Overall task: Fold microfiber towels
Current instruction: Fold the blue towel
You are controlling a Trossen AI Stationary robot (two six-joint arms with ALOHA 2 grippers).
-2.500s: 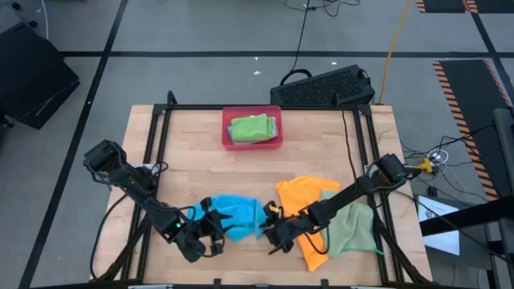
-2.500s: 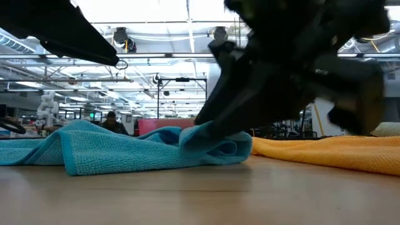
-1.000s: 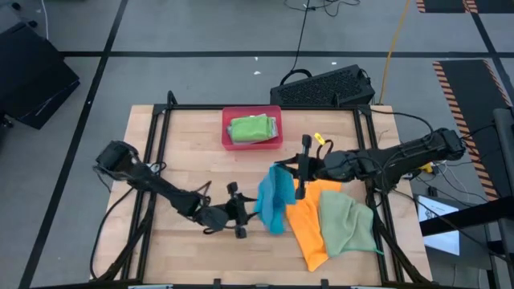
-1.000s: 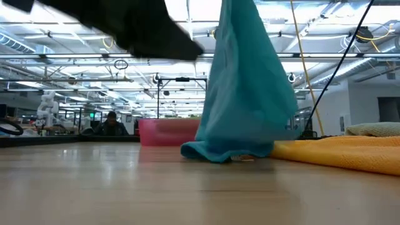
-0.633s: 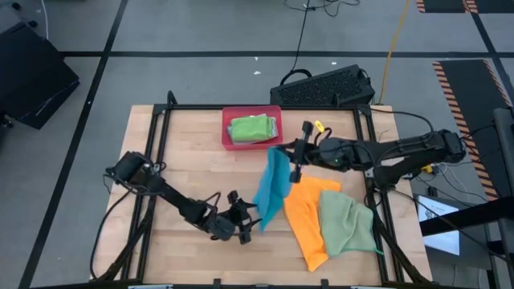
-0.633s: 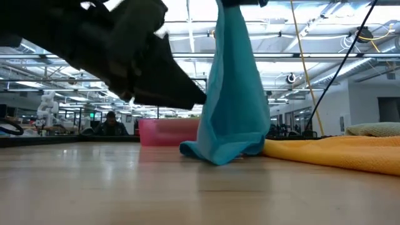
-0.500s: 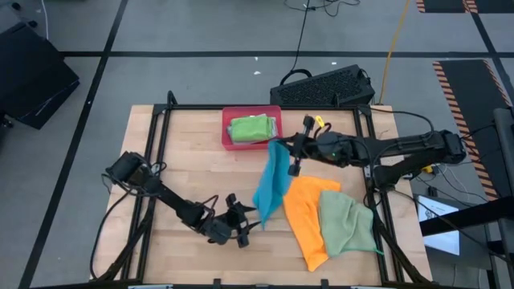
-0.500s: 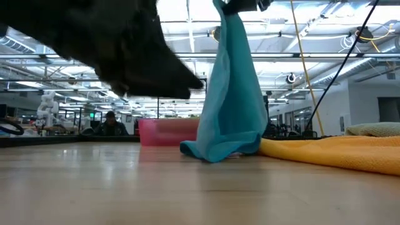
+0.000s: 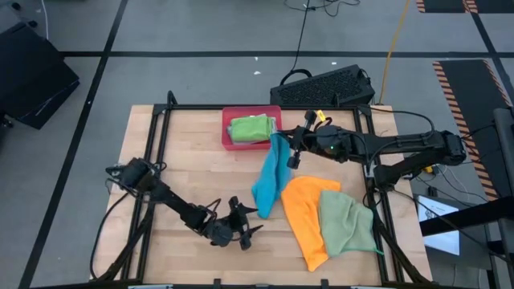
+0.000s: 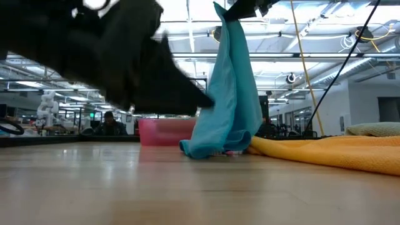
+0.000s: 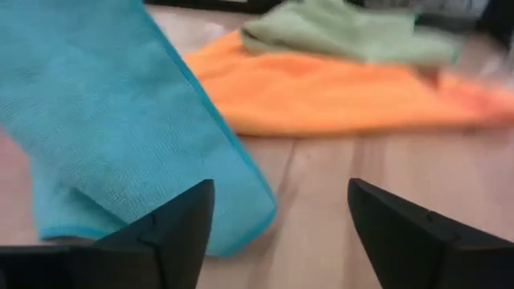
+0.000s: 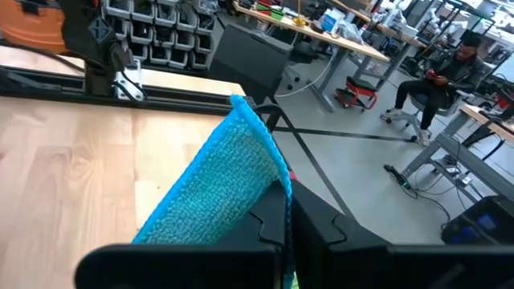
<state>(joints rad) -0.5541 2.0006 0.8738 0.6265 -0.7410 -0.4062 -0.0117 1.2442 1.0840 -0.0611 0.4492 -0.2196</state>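
Note:
A bright blue microfiber towel (image 9: 267, 181) hangs from my right gripper (image 9: 291, 152), which is shut on it above the table's middle, near the tray. Its lower end (image 10: 212, 149) rests bunched on the wood. My left gripper (image 9: 255, 222) is low over the table near the front edge, open, pointing at that lower end (image 11: 120, 160) without touching it. An orange towel (image 9: 309, 217) and a light green towel (image 9: 347, 223) lie crumpled flat at the right front. A folded green towel (image 9: 250, 128) lies in the pink-red tray (image 9: 227, 120). My right gripper pinches the blue towel just below its top corner (image 12: 269, 181) between its two shut fingers, which come almost level from the table's right side. The corner tip stands free past the fingers. The towel hangs slack below them, its lower end on the table.
A black metal frame (image 9: 157, 144) runs around the tabletop. A black keyboard-like unit (image 9: 325, 87) sits beyond the far right corner. Bare wood lies left of the blue towel and in front of the tray.
My right gripper has swung toward the far edge and the tray, after shutting on the blue towel and lifting it off the table near the front, so that it now hangs. My left gripper has sunk toward the table near the front edge and spread its fingers wider.

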